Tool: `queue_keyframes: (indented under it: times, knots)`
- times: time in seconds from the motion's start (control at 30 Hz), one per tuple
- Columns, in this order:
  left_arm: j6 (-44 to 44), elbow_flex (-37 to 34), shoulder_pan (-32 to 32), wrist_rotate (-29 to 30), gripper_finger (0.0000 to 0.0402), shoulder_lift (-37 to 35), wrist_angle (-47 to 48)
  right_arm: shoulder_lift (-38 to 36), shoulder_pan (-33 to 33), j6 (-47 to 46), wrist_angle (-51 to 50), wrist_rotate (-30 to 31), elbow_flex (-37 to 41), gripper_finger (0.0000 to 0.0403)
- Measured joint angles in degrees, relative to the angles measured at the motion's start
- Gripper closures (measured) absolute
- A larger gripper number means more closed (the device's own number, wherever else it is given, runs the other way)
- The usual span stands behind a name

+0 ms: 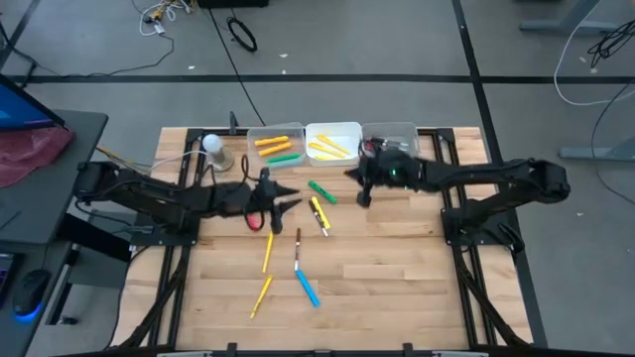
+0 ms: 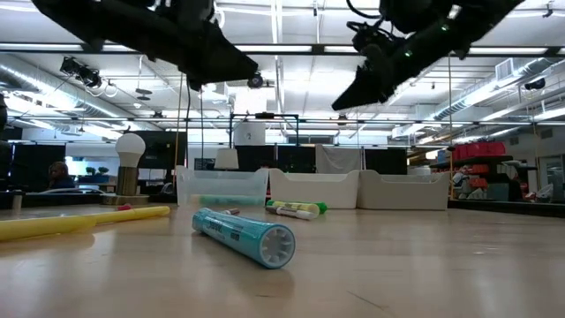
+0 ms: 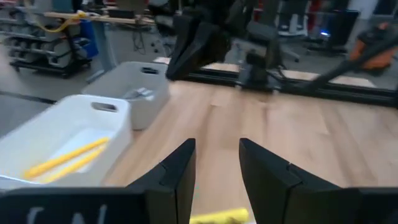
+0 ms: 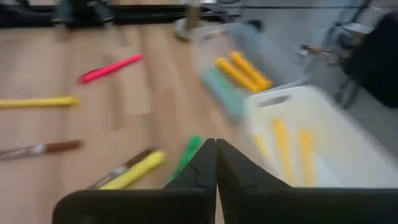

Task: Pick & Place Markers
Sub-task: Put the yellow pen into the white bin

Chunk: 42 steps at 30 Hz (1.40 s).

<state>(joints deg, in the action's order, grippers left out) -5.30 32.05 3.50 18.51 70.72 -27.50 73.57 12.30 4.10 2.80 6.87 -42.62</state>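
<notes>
Several markers lie loose on the wooden table: a green one (image 1: pixel 321 191), a yellow one (image 1: pixel 319 213), a dark brown one (image 1: pixel 298 248), a blue one (image 1: pixel 308 288) and a pink-red one (image 4: pixel 111 68). My left gripper (image 3: pixel 217 177) hovers open above the table's middle with nothing between its fingers; a yellow marker's end (image 3: pixel 219 216) shows below them. My right gripper (image 4: pixel 216 165) is shut on nothing and hangs in the air near the green marker (image 4: pixel 186 155), in front of the bins. More yellow markers (image 4: pixel 289 146) lie in the white bin (image 1: pixel 332 144).
Three bins stand in a row at the far edge: a clear one (image 1: pixel 276 144) with orange, yellow and green markers, the white one, and a greyish one (image 1: pixel 392 134). A light bulb on a stand (image 1: pixel 214 151) is at the far left. Free wood lies at the near right.
</notes>
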Motion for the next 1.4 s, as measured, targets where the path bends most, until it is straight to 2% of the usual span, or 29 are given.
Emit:
queue_keyframes:
  times: [0.13,0.27,0.43,0.57,0.7,0.8,0.9,1.17,1.27,1.4]
  knots:
    - [-1.3,0.0,7.3,6.7,0.0273,0.0,2.1,1.4,-6.7,-2.5,10.1,0.2,5.7,0.0401]
    - [-4.2,0.0,14.2,14.9,0.0274,0.0,6.8,5.1,-13.9,-6.5,17.1,2.0,8.2,0.0401]
    - [-15.0,0.0,21.5,20.6,0.0274,0.0,16.9,10.8,-21.9,-8.1,20.6,7.7,7.6,0.0401]
    - [-29.2,0.0,25.3,19.4,0.0274,0.0,27.8,11.0,-26.3,-9.7,17.7,15.0,7.3,0.0401]
    - [-46.6,0.0,27.1,12.7,0.0274,0.0,38.5,8.6,-28.6,-13.4,12.0,19.2,7.3,0.0401]
    - [-57.3,0.0,27.7,8.6,0.0272,0.8,42.3,7.9,-29.0,-14.6,11.5,20.7,7.3,0.0398]
    - [-64.6,0.0,28.0,8.6,0.0262,2.2,42.7,7.9,-28.9,-14.6,12.2,20.8,7.3,0.0398]
    - [-65.0,0.0,26.0,8.7,0.0192,9.6,39.9,7.9,-28.9,-15.3,12.5,20.8,7.3,0.0397]
    - [-63.2,0.0,25.8,8.3,0.0189,12.6,38.5,8.0,-28.9,-15.5,12.5,20.8,7.3,0.0397]
    - [-62.6,0.0,25.8,9.2,0.0211,16.1,36.6,8.0,-28.8,-15.5,12.6,20.8,7.3,0.0397]
